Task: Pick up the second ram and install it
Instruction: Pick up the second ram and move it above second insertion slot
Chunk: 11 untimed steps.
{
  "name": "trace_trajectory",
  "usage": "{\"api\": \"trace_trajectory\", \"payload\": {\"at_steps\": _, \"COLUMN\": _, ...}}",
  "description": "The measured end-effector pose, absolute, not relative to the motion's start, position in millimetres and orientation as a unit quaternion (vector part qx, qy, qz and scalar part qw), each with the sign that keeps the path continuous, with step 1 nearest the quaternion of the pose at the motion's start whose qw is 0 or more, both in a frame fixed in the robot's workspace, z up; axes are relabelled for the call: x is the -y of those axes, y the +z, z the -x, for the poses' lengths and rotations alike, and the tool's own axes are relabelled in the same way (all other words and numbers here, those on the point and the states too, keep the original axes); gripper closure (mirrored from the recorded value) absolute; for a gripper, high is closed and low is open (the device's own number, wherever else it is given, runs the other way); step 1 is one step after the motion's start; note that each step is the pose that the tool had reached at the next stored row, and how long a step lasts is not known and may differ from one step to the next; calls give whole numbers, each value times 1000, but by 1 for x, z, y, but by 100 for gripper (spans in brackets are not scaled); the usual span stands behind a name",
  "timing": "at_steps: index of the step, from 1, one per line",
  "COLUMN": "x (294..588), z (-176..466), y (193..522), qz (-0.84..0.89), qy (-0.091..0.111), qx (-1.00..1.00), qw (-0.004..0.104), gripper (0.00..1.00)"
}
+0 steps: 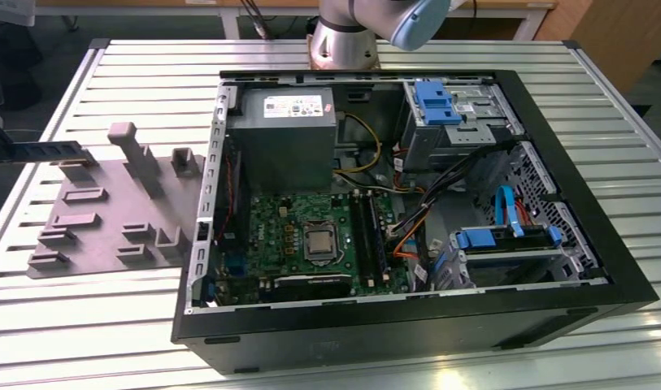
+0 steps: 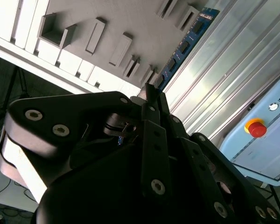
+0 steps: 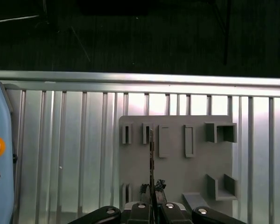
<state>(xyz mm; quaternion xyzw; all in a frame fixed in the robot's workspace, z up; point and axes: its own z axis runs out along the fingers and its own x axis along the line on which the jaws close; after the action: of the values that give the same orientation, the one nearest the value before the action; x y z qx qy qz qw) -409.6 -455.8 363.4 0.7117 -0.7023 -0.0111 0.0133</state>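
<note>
Stage of the task: grasp made, installation not yet done. The second ram [image 1: 43, 151] is seen at about nine o'clock from the open computer case [image 1: 634, 292] in the exterior view, over the far edge of the grey fixture plate [image 1: 102, 219] on the slatted table [image 1: 145, 73]. In the first wrist view the gripper [image 3: 151, 200] is closed narrowly on one end of the stick, which is presented edge-on and runs away from the fingers across the plate. In the second wrist view its blue face and row of dark chips are shown. The stick is raised well above the plate, fully clear of its holder. The black slot rails [image 1: 365, 231] on the motherboard lie well apart from it, at about three o'clock. Pick-up is therefore judged essentially complete, while carriage to the case and seating in a slot are left undone.
</note>
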Motion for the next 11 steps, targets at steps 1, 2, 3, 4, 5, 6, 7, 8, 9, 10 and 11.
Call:
{"api": "trace_trajectory", "payload": {"at_steps": 1, "x": 456, "z": 410, "y": 364, "qz": -712, "qy": -11, "qx": 702, "qw": 13, "gripper": 86}}
{"api": "trace_trajectory", "payload": {"at_steps": 2, "x": 456, "z": 410, "y": 365, "qz": -712, "qy": -11, "qx": 702, "qw": 13, "gripper": 86}}
{"api": "trace_trajectory", "payload": {"at_steps": 3, "x": 456, "z": 410, "y": 365, "qz": -712, "qy": -11, "qx": 702, "qw": 13, "gripper": 86}}
{"api": "trace_trajectory", "payload": {"at_steps": 4, "x": 456, "z": 410, "y": 366, "qz": -712, "qy": -11, "qx": 702, "qw": 13, "gripper": 86}}
{"api": "trace_trajectory", "payload": {"at_steps": 5, "x": 456, "z": 410, "y": 366, "qz": -712, "qy": -11, "qx": 702, "qw": 13, "gripper": 86}}
{"api": "trace_trajectory", "payload": {"at_steps": 6, "x": 456, "z": 410, "y": 367, "qz": -712, "qy": -11, "qx": 702, "qw": 13, "gripper": 86}}
{"api": "trace_trajectory", "payload": {"at_steps": 7, "x": 456, "z": 410, "y": 368, "qz": -712, "qy": -11, "qx": 702, "qw": 13, "gripper": 86}}
{"api": "trace_trajectory", "payload": {"at_steps": 8, "x": 456, "z": 410, "y": 368, "qz": -712, "qy": -11, "qx": 702, "qw": 13, "gripper": 86}}
{"api": "trace_trajectory", "payload": {"at_steps": 9, "x": 456, "z": 410, "y": 369, "qz": -712, "qy": -11, "qx": 702, "qw": 13, "gripper": 86}}
{"api": "trace_trajectory", "payload": {"at_steps": 10, "x": 456, "z": 410, "y": 369, "qz": -712, "qy": -11, "qx": 702, "qw": 13, "gripper": 86}}
{"api": "trace_trajectory", "payload": {"at_steps": 11, "x": 456, "z": 410, "y": 370, "qz": -712, "qy": -11, "qx": 702, "qw": 13, "gripper": 86}}
